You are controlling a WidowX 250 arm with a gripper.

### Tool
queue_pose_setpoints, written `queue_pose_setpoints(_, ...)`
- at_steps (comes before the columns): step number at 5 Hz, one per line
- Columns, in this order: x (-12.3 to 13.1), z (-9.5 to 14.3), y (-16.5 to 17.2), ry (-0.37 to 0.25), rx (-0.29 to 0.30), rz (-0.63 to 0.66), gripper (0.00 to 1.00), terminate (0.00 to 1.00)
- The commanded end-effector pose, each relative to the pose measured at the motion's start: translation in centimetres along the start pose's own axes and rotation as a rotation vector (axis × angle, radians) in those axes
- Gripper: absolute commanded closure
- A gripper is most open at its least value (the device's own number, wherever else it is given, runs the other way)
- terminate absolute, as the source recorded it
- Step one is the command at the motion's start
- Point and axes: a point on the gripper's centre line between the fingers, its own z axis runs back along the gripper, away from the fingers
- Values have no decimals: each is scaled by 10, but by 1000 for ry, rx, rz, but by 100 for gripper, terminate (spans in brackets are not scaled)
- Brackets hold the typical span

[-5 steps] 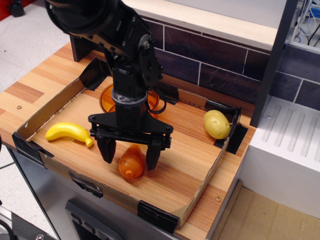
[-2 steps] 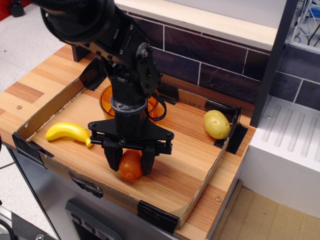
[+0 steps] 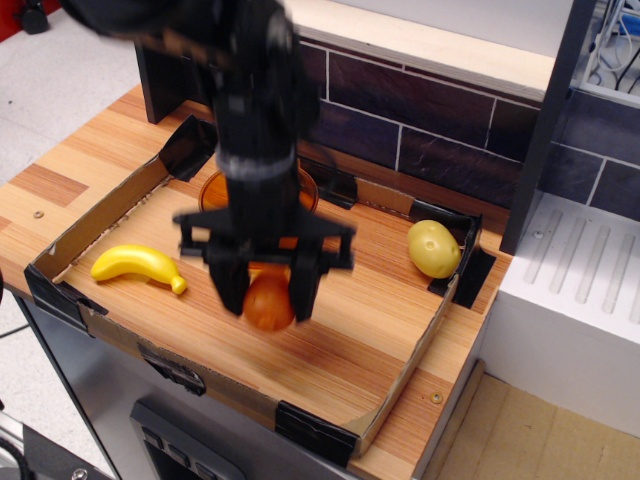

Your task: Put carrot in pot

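Observation:
My black gripper point(image 3: 267, 297) is shut on the orange carrot point(image 3: 269, 302) and holds it lifted a little above the wooden tray floor, at the front middle. The arm is motion-blurred. The orange translucent pot point(image 3: 213, 192) stands behind the gripper near the tray's back wall; the arm hides most of it, only parts of its rim show.
A yellow banana point(image 3: 137, 265) lies at the tray's left front. A yellow-green round fruit point(image 3: 433, 248) sits in the back right corner. Low cardboard walls point(image 3: 415, 360) ring the tray. A dark brick wall stands behind.
The open fingers closed on the carrot. Now the gripper has risen with the carrot off the floor.

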Motion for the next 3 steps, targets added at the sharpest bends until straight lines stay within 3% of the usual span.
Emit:
queue_pose_setpoints(1,45,74,-16,-97,-89,72,100,0)
queue_pose_setpoints(3,90,60,7,-161,1,161,100,0)
